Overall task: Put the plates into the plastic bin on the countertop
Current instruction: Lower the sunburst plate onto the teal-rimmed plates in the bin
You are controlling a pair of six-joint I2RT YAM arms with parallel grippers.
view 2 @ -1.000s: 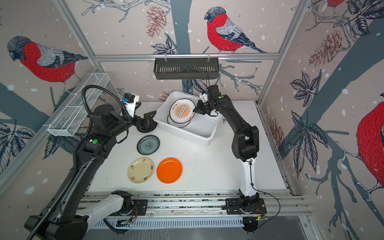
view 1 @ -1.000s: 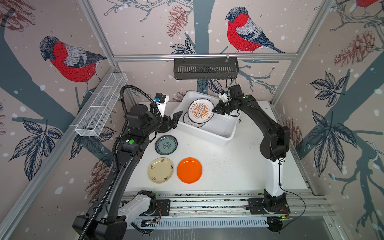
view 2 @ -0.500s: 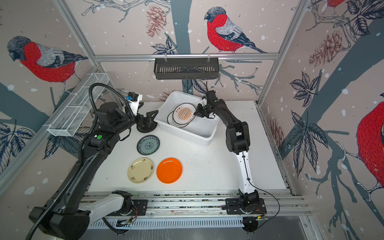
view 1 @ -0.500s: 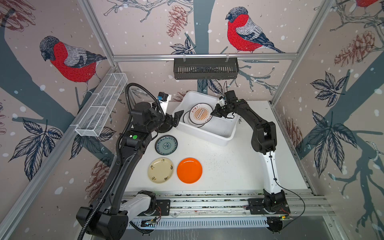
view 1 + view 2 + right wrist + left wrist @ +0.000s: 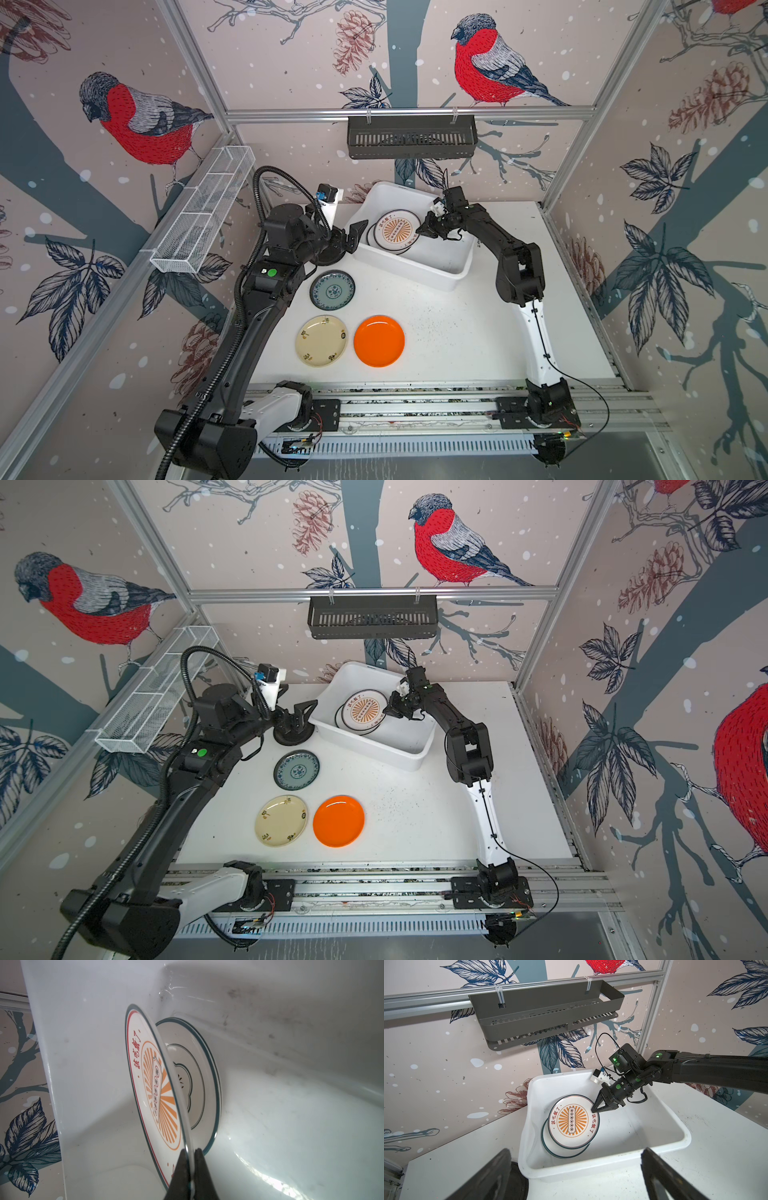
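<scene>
Lowered since a second ago: sunburst plate point(image 5: 395, 231), deeper now in the plastic bin point(image 5: 440, 272), with the right hand point(image 5: 422, 230) down lower too and that arm's elbow folded in closer. Left hand point(image 5: 351, 240) about where it was.

Red Chinese writing on the sunburst plate, 該吃飯了, once on each side. Orange rays round a tall badge in the middle, thin dark rim, thin red ring just inside it. Tilted, one edge up, pinched at the rim by the right hand, fingers point(image 5: 179, 1171) squeezed together on it. Under it, a black-rimmed plate point(image 5: 560, 1152) flat on the bin floor, white with a dark flower shape in the middle.

Left hand spread wide apart, holding nothing, right over a black plate point(image 5: 330, 259) on the desk point(image 5: 457, 332), just beside the bin. Not touching that plate.

Three more plates on the desk, none touching: teal plate point(image 5: 332, 290) with a pattern, cream plate point(image 5: 321, 340) with small pictures near its edge, plain orange plate point(image 5: 379, 340) just beside the cream one.

Desk white with little black specks. Bin at the back, turned at a slant. Black basket point(image 5: 411, 137) on the back rail, white wire rack point(image 5: 203, 216) on the left wall. Walls point(image 5: 141, 120) covered with red birds, leaves and pine cones.
</scene>
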